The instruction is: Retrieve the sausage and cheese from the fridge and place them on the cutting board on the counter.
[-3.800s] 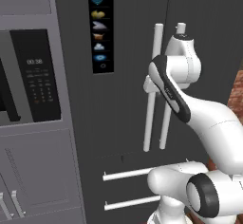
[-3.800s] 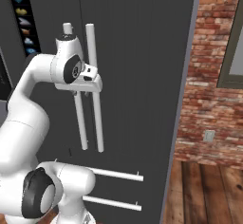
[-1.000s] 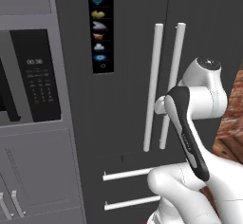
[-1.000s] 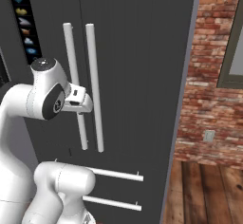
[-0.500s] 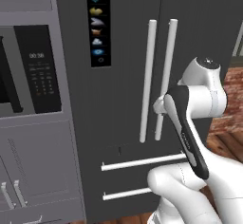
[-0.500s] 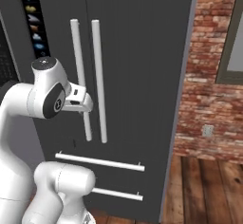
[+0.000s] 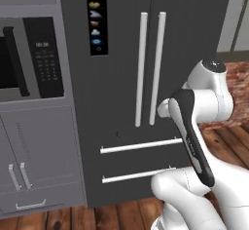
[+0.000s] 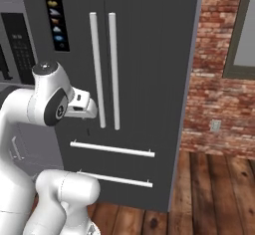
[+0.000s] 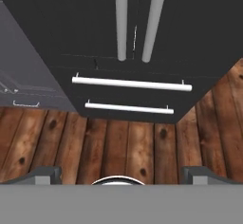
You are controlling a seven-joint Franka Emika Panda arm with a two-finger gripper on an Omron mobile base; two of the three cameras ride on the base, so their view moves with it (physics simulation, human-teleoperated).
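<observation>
fridge (image 7: 121,53) doors closed (jaws wide apart, holding nothing).

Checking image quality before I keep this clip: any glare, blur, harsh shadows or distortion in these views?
Left base view: flat, even rendered light, no glare on the fridge; its handles look slightly soft. Right base view: equally even, brick wall sharp enough. Hand view: steep downward perspective makes the handles converge; floor planks crisp, no motion blur.
</observation>
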